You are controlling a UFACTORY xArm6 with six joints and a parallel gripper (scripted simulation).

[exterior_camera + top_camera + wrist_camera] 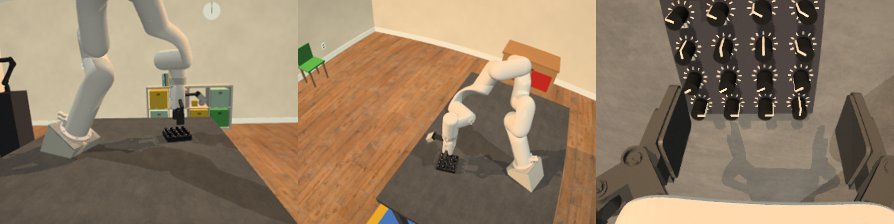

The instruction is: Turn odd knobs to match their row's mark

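The black knob box [448, 163] [177, 135] [744, 50] stands on its feet on the dark table [487, 197] [158, 185] [636, 50], near the table's left edge in the top view. It has four rows of four knobs with white lines. In the wrist view the lines point in mixed directions. My gripper [447, 152] [178, 115] [765, 108] hangs a little above the box, over its near edge in the wrist view. It points straight down. It is open wide and empty, and the fingers touch no knob.
The arm's base [526, 173] [68, 140] is bolted to the table beside the box. A shelf with coloured bins [218, 100] stands beyond the table. A wooden cabinet [534, 59] and a green chair [310, 63] stand on the floor.
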